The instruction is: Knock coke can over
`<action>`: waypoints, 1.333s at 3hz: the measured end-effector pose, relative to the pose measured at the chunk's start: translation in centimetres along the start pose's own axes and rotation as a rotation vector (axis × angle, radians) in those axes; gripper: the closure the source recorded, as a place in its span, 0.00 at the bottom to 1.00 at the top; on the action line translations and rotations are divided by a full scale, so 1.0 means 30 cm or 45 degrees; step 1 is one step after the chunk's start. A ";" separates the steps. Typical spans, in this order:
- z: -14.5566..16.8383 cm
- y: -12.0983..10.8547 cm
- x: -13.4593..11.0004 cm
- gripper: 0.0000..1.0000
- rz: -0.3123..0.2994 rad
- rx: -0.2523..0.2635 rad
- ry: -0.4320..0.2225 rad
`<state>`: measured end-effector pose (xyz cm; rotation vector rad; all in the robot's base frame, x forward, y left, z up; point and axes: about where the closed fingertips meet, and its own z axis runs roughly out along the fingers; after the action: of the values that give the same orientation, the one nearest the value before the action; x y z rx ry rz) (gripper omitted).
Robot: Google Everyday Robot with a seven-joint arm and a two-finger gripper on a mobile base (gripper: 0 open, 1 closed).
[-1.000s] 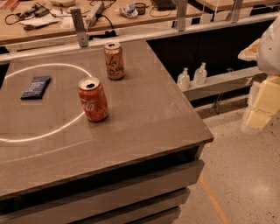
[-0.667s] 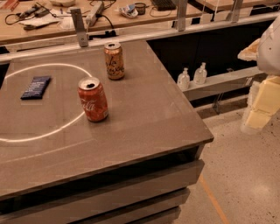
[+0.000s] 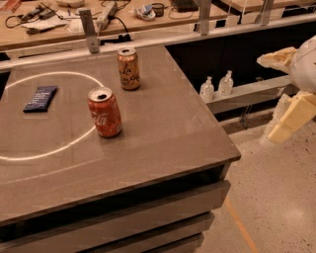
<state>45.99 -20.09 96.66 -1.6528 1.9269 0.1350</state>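
Note:
The coke can (image 3: 104,112), red-orange with white script and an open silver top, stands upright on the grey-brown table (image 3: 163,133), left of its middle. My gripper (image 3: 290,101), cream and white, hangs at the right edge of the view, off the table and well to the right of the can. It is above the floor and touches nothing.
A tan can (image 3: 128,68) with cursive lettering stands upright just behind the coke can. A dark blue flat packet (image 3: 40,98) lies at the left. A bright ring of light (image 3: 29,153) marks the tabletop. Two small bottles (image 3: 217,85) stand on a low shelf beyond the table's right edge. A cluttered bench (image 3: 123,15) runs along the back.

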 end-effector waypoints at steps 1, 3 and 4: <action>0.025 0.022 -0.119 0.00 -0.137 -0.013 -0.297; 0.077 0.117 -0.425 0.00 -0.161 -0.196 -0.820; 0.080 0.122 -0.429 0.00 -0.156 -0.195 -0.819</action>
<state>44.15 -7.01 99.93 -1.5634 1.3498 0.6896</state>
